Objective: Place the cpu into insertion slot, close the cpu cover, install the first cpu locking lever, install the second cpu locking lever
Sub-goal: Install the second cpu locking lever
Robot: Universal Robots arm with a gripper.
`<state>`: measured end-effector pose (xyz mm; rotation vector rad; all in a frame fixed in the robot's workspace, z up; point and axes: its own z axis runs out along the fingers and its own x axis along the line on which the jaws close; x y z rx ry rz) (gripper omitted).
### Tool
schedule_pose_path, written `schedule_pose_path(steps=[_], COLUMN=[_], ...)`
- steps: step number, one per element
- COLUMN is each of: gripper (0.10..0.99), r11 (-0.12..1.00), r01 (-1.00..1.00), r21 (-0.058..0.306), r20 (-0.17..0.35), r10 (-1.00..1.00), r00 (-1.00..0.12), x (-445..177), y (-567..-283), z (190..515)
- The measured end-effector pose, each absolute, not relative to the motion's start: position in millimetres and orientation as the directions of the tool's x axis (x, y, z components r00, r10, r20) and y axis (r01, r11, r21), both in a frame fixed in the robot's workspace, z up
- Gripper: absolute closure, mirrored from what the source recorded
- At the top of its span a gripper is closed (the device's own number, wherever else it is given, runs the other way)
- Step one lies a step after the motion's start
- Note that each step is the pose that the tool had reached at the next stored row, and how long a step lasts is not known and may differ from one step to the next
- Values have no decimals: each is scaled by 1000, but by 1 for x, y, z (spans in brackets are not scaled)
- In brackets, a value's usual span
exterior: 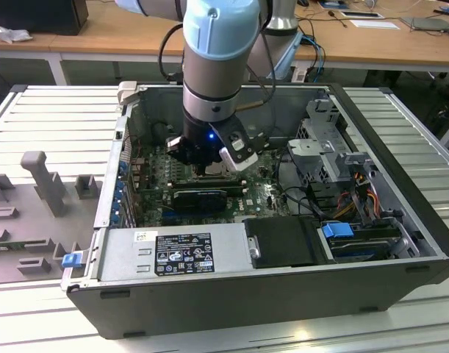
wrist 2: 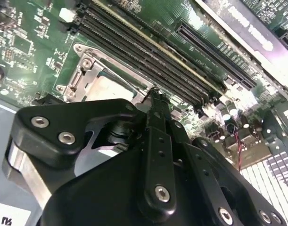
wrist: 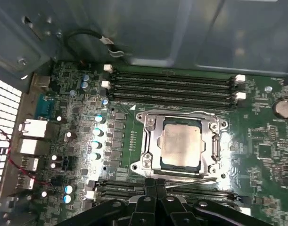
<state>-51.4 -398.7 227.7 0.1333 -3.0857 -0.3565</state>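
Reaching steeply down from twelve o'clock in the exterior view, the grey-and-pale-blue Universal Robots arm plunges into the open dark grey metal computer case, its wrist nearly vertical and a small blue light glowing on it. The black two-fingered gripper hangs low over the green motherboard, just at the six o'clock edge of the socket in the first wrist view; its fingers are pressed together with nothing between them, their tips touching or nearly touching a thin silvery wire lever that runs along that socket edge. The case lies on its side on a pale ribbed metal table, with a grey moulded fixture at nine o'clock and a wooden desk at twelve o'clock behind. The small thin square cpu with its pale silvery-white face sits flat inside the square insertion slot framed in silvery metal. The flat grey metal cpu cover with its window cut-out lies closed down around the chip, the face showing through the window. Long narrow black memory slots lie just beyond the socket at twelve o'clock in the first wrist view.
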Motion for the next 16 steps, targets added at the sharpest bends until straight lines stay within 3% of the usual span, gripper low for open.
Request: schedule_pose_path(steps=[6, 16], gripper=[980, 980], r11=[970, 956], r01=[-82, -83], r21=[229, 280], r20=[22, 18], r10=[-90, -92], r00=[-996, -996], x=[-57, -67], y=[-399, -400], z=[211, 200])
